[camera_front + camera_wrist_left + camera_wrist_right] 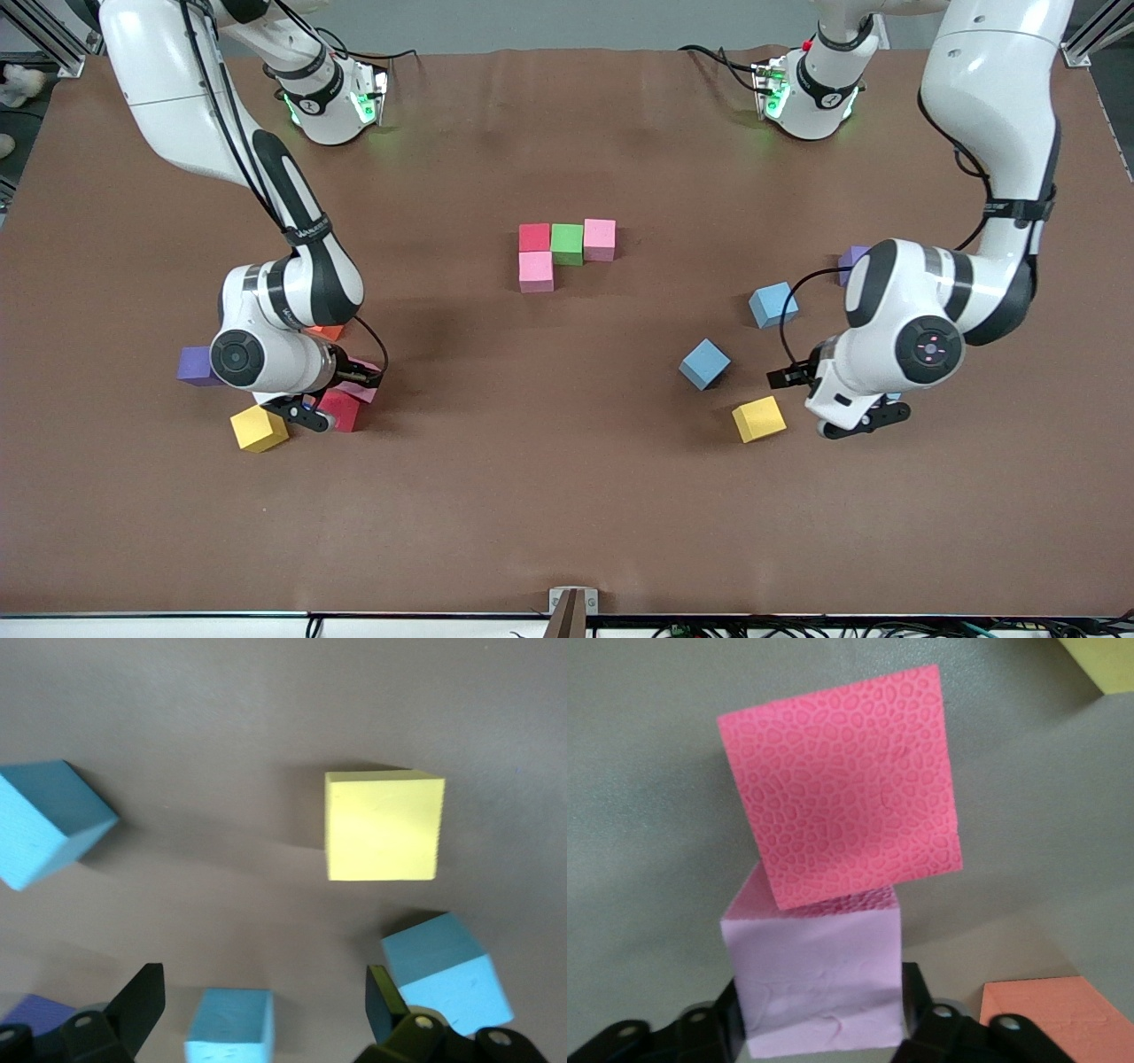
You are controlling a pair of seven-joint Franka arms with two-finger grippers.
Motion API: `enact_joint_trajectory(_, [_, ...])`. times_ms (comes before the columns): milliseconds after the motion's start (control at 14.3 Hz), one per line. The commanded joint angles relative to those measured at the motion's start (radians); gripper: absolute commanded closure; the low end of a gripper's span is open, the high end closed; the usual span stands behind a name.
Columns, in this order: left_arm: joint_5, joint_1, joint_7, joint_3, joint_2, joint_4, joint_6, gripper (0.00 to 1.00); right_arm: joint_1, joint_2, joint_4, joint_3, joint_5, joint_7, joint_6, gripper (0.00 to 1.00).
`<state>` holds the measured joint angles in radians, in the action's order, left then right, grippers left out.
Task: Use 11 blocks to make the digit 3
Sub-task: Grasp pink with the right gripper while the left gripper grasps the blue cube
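Pink cube sits between the right gripper's fingers, touching a red cube, down at the right arm's end of the table near a yellow cube, purple cube and orange cube. Mid-table, the digit 3 so far is a red block, green block and pink block in a row, with another pink block at the red one's 6 o'clock. Left gripper hangs spread apart over a light blue cube, with a yellow block near it.

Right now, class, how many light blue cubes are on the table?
3 light blue cubes: one and another nearer the front camera lie toward the left arm's end; the third sits below the open left tool.
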<state>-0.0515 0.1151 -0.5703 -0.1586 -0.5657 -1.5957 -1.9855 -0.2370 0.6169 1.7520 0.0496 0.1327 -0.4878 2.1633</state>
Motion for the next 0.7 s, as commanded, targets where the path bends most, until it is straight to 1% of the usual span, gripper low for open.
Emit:
enact_joint_trajectory(0, [0.012, 0.035, -0.1, 0.001, -0.011, -0.015, -0.041, 0.0, 0.008, 0.001, -0.002, -0.011, -0.01, -0.005, 0.01, 0.41])
enact_joint_trajectory(70, [0.01, 0.041, -0.137, 0.001, -0.02, -0.015, -0.055, 0.0, 0.008, 0.001, -0.006, -0.011, -0.008, -0.005, 0.01, 0.43])
enact_joint_trajectory(279, [0.013, 0.086, -0.255, 0.001, -0.042, -0.017, -0.088, 0.0, -0.008, 0.001, -0.058, -0.013, -0.01, 0.0, 0.007, 0.43])
enact_joint_trajectory(418, [0.013, 0.121, -0.376, 0.001, -0.057, -0.017, -0.12, 0.0, -0.048, 0.0, -0.123, -0.013, -0.01, 0.006, -0.006, 0.43])
enact_joint_trajectory(628, [0.013, 0.152, -0.499, 0.001, -0.079, -0.026, -0.169, 0.0, -0.122, 0.0, -0.17, -0.013, -0.012, 0.014, -0.006, 0.43])
